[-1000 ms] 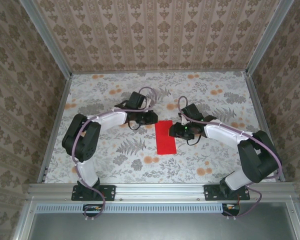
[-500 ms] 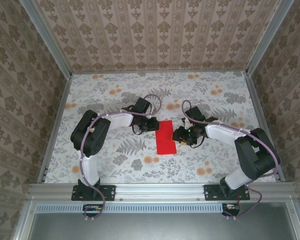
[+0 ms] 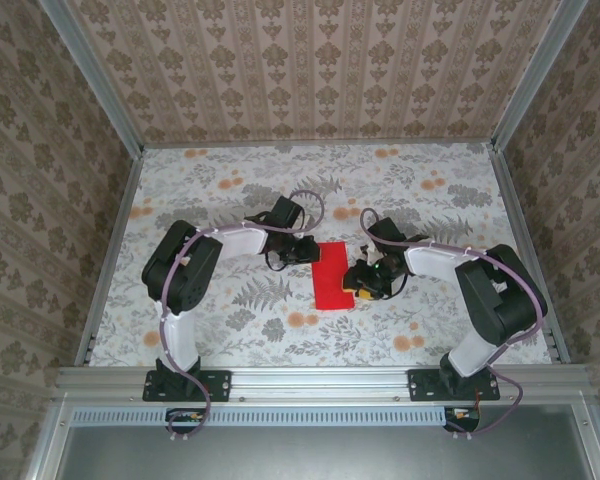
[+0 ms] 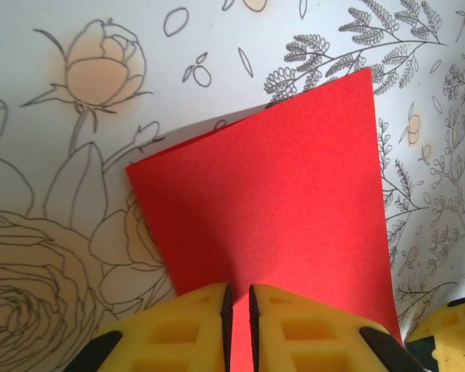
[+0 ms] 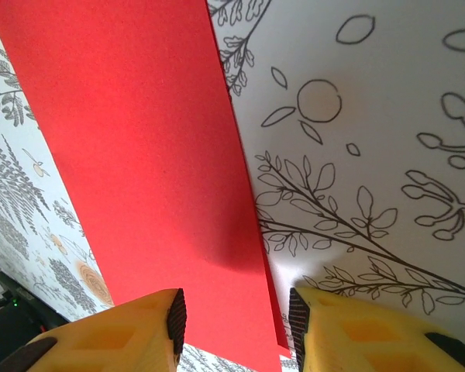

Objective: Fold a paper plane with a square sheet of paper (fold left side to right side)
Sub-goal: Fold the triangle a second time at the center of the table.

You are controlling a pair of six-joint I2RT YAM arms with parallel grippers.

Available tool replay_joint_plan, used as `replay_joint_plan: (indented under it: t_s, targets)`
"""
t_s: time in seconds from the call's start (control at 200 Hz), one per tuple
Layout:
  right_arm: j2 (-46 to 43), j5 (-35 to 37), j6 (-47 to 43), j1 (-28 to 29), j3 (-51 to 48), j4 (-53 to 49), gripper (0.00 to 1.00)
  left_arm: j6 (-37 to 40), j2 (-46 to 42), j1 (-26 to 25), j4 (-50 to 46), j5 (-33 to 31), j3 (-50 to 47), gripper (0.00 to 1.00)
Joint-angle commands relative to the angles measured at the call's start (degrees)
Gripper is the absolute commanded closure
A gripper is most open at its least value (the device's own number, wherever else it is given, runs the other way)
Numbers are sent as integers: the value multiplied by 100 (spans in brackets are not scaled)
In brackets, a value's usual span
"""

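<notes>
Right tool shifted nearer, straddling red paper edge

Left tool closed, right tool agape.

light: bright, even, diffuse | top view: sharp throughout, faint soft shadows on counter | left wrist: counter washed pale, thin shadow along top edge of paper, fingers slightly soft at the bottom of the picture | right wrist: dim shadow smudge on paper near fingers, fingers blurred
</notes>
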Motion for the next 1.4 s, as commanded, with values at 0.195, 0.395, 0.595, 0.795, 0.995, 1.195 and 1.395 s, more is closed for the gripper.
replay_joint_plan:
  t_s: [0.195,0.395,0.595,0.795,0.995,1.195,1.395]
  targets:
    - [194,-470,280,40,-117,321,62,-94,73,-52,-2,-51,-76,83]
    - [38,-376,277,38,-15,411,63,-54,19,-41,2,-14,-54,83]
    - [-29,-288,150,23,102,443,62,128,-219,22,-58,-17,14,80]
    - [149,-494,1,-37,205,851,59,457,-675,93,-34,6,-8,67]
    - [351,-735,-169,-47,509,992,58,867,-1547,115,-76,-274,-408,54]
    - [540,-795,-400,-92,769,873,56,1068,-2759,-76,152,-612,-1456,46]
    - [775,-889,-529,-215,995,779,56,974,-3507,-460,171,-869,-2159,44]
